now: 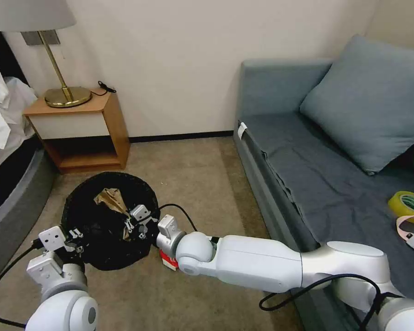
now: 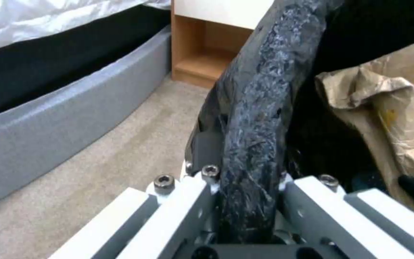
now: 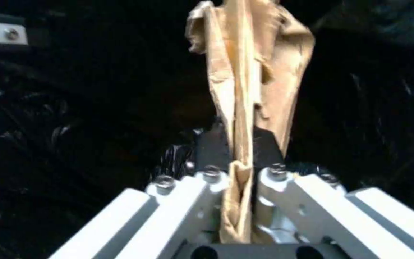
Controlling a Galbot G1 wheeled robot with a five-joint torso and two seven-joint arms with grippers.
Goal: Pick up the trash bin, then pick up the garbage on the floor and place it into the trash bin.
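The trash bin (image 1: 101, 248), lined with a crinkly black bag, is held over the carpet at the lower left. My left gripper (image 1: 76, 240) is shut on its near rim; the left wrist view has the bagged rim (image 2: 257, 108) pinched between the jaws of this gripper (image 2: 238, 162). My right gripper (image 1: 132, 224) reaches over the bin's mouth, shut on a crumpled brown paper scrap (image 1: 109, 197), a piece of garbage. In the right wrist view the scrap (image 3: 250, 72) sticks out past the closed right gripper (image 3: 239, 145) against the black liner. A red-and-white carton (image 1: 169, 262) lies on the floor under the right wrist.
A grey sofa (image 1: 308, 184) with a pillow (image 1: 372, 101) runs along the right; a yellow tape roll (image 1: 408, 203) lies on its seat. A wooden nightstand (image 1: 85, 133) with a brass lamp (image 1: 66, 94) stands behind the bin. The bed's edge (image 1: 11, 202) is at the left.
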